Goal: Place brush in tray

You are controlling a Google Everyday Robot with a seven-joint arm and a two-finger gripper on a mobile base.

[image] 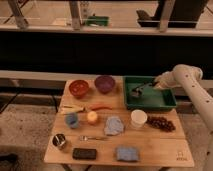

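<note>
The green tray (165,102) stands at the back right of the wooden table. The brush (136,92), small and dark with a short handle, is inside the tray near its left side, low over or on the tray floor. My gripper (148,88) reaches in from the right on the white arm (186,79) and is over the tray, right at the brush's handle end. Whether it holds the brush does not show.
A red bowl (79,88) and a purple bowl (105,83) stand left of the tray. In front are a white cup (138,119), grapes (160,123), a blue cloth (114,125), a black block (84,153), a blue sponge (127,153) and a metal can (60,142).
</note>
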